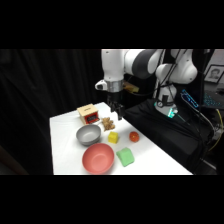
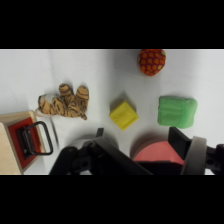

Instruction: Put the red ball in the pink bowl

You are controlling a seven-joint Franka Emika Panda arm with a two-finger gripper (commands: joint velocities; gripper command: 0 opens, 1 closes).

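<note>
On the table, the pink bowl point(image 1: 98, 158) and grey bowl point(image 1: 88, 134) sit empty; the claw point(image 1: 119, 114) is spread.

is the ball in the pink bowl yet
No, out. The ball lies on the table, apart from the bowl, which looks empty.

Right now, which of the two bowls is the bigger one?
The pink bowl, at the table's near edge. It is wider and shallower than the grey metal bowl just behind it.
</note>
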